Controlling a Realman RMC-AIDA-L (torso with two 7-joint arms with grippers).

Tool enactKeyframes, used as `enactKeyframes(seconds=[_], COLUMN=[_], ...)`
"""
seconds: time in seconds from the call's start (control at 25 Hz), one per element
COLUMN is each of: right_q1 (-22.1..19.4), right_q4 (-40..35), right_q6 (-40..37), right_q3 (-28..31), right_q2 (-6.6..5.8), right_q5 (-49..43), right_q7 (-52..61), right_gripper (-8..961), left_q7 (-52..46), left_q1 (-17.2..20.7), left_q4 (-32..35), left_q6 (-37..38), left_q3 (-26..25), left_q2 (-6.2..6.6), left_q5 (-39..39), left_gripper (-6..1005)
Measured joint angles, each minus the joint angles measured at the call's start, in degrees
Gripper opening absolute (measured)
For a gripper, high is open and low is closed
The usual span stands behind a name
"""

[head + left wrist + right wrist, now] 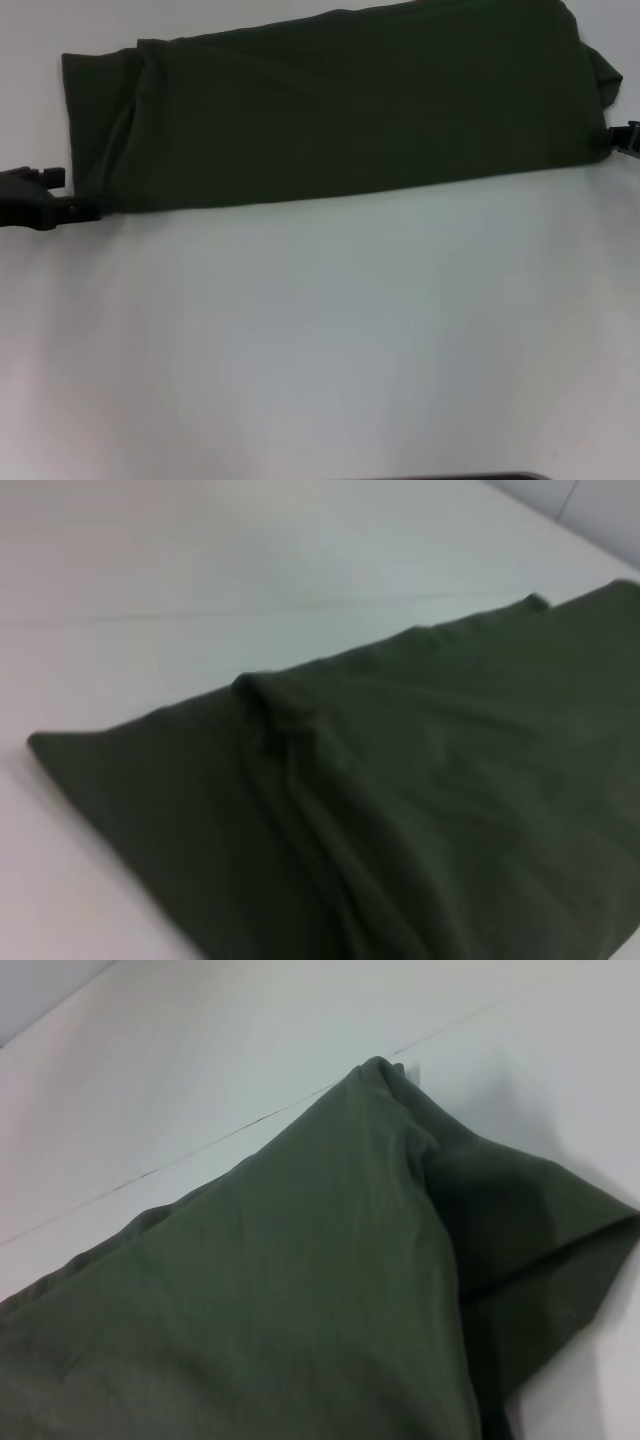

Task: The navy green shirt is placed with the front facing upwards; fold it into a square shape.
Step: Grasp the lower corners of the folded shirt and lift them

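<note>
White table (320, 340) is lying under the navy green shirt (340, 110), which is folded into a long dark band at the far side. Left gripper (95, 207) is touching its near left corner, right gripper (612, 140) its right edge; the left one is not gripping, and I cannot tell whether the right one is.

Right tool's tips hidden by shirt (340, 110) edge.

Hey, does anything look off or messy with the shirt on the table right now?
The navy green shirt lies skewed across the table, rumpled near the left gripper, with extra cloth poking out beside the right gripper.
</note>
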Motion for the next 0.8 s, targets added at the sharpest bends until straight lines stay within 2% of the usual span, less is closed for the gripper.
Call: enactKeyframes(seconds=[0.32,0.6,0.8], right_q1=[-0.2,-0.1,-0.1], right_q4=[0.0,0.0,-0.1], right_q6=[-0.1,0.1,0.1], right_q3=[0.0,0.0,0.1], right_q2=[0.0,0.0,0.0], right_q5=[0.0,0.0,0.0], right_q7=[0.0,0.0,0.0], right_gripper=[14,15,16], left_q7=[0.0,0.4,0.6], left_q1=[0.0,-0.9,-1.4], left_q4=[-0.4,-0.8,-1.4], left_q6=[-1.0,-0.6,-0.8], left_q3=[0.4,0.6,1.0], left_q2=[-0.06,-0.9,-1.04], left_q5=[1.0,3.6,3.6], left_gripper=[919,920,919])
